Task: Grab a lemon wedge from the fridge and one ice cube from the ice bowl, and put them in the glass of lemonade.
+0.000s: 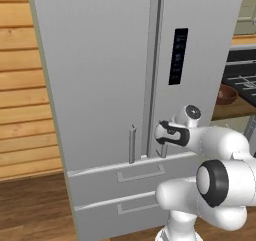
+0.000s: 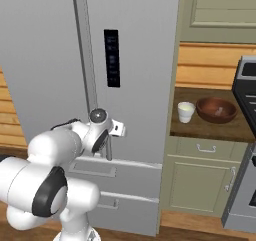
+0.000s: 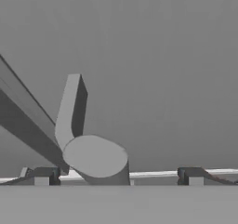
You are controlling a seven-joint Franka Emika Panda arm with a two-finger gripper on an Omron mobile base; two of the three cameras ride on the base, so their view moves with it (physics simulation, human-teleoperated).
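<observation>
The fridge [image 1: 100, 85] [image 2: 50, 60] stands with both doors shut, so the lemon wedge is hidden. My gripper [image 1: 163, 146] [image 2: 108, 144] is open at the upper end of the right door's bar handle [image 1: 163, 152] [image 2: 107, 154]. In the hand view that handle's round end [image 3: 95, 157] sits between my spread fingertips [image 3: 42, 176], nearer the left one, and the gripper [image 3: 117, 176] holds nothing. The reddish-brown ice bowl [image 2: 216, 110] [image 1: 226, 94] and the whitish glass of lemonade [image 2: 186, 111] stand side by side on the counter right of the fridge.
The left door's handle [image 1: 132, 145] hangs just beside the right one. Two fridge drawers [image 1: 140, 177] lie below the doors. A wooden counter [image 2: 210, 127] over green cabinets adjoins the fridge, with a stove [image 2: 247, 100] at the far right. A wood-panelled wall [image 1: 20, 85] flanks the left.
</observation>
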